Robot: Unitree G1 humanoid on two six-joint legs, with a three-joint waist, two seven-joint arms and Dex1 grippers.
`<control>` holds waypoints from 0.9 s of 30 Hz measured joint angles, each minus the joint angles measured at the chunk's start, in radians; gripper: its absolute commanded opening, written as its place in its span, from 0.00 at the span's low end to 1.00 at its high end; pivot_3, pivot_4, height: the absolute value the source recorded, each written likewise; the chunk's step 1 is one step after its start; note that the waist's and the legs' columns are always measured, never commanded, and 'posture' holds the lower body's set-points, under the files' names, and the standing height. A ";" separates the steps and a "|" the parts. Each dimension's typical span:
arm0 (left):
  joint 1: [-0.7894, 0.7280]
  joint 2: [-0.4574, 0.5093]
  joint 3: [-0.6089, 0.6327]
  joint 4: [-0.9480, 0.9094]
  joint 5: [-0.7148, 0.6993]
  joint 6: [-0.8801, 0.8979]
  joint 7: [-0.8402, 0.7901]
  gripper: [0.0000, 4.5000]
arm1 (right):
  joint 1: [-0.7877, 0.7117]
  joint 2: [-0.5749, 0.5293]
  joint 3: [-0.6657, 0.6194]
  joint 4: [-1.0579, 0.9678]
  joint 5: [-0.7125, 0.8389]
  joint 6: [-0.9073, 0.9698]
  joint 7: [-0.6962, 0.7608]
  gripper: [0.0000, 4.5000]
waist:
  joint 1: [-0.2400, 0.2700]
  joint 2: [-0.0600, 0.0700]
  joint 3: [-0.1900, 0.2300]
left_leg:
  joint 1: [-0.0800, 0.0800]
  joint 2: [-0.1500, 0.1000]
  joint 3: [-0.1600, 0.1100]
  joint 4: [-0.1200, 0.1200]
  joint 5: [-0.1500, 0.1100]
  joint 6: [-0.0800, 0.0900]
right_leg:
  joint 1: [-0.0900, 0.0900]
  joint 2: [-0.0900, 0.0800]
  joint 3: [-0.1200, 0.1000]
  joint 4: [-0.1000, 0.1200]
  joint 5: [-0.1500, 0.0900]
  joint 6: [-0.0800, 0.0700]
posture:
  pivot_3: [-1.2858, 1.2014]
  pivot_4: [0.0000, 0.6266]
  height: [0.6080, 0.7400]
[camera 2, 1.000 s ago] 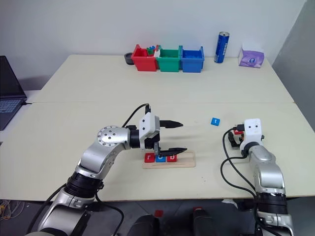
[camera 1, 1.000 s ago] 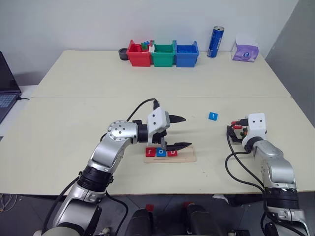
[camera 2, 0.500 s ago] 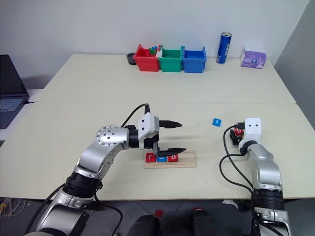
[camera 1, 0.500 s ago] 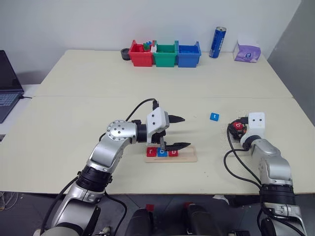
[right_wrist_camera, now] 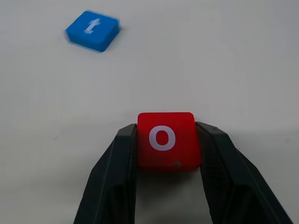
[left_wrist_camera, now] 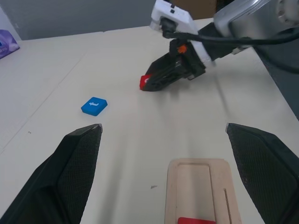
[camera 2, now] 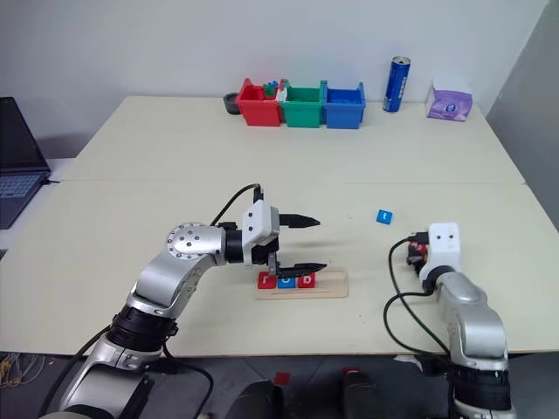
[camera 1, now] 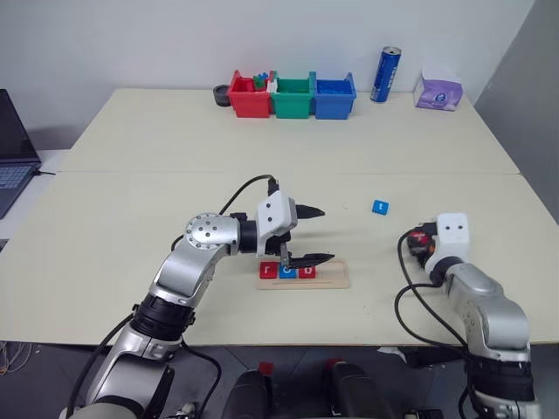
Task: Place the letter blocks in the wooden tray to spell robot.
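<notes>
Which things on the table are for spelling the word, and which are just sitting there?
For the job:
- long pale wooden tray, three square letter blocks inside
- red "o" block, pinched in right gripper
- blue "t" block, loose on table

Lying about:
- red, green, blue plastic bins
- blue can
- purple tissue pack
- laptop

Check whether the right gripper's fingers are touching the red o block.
Touching. The right wrist view shows the right gripper with both fingers pressed against opposite sides of the red o block, no gap on either side.
</notes>
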 measured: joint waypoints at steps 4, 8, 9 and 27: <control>0.024 0.026 0.000 -0.035 -0.010 0.000 -0.024 1.00 | 0.013 0.066 0.024 -0.182 0.037 0.211 -0.031 0.32 | 0.000 0.000 0.000 | 0.000 0.000 0.000 0.000 0.000 0.000 | 0.000 0.000 0.000 0.000 0.000 0.000 | 0.52 0.24 1.00; 0.038 0.037 -0.001 -0.040 -0.013 0.009 -0.038 1.00 | 0.004 0.129 0.082 -0.257 0.040 0.328 -0.069 0.32 | 0.001 0.000 0.000 | 0.000 -0.001 0.000 0.000 0.000 0.000 | 0.000 0.000 0.000 0.000 0.000 0.000 | 0.52 0.24 1.00; 0.038 0.037 -0.001 -0.040 -0.013 0.011 -0.039 1.00 | 0.003 0.142 0.083 -0.262 0.037 0.347 -0.078 0.32 | 0.001 0.000 0.000 | 0.000 -0.001 0.000 0.000 0.000 0.000 | 0.000 0.000 0.000 0.000 0.000 0.000 | 0.52 0.24 1.00; 0.038 0.040 -0.001 -0.040 -0.013 0.014 -0.049 1.00 | -0.002 0.174 0.108 -0.310 0.053 0.426 -0.050 1.00 | 0.000 0.000 0.000 | 0.000 -0.001 0.000 0.000 0.000 0.000 | 0.000 0.000 -0.001 -0.001 0.000 0.001 | 0.52 0.24 1.00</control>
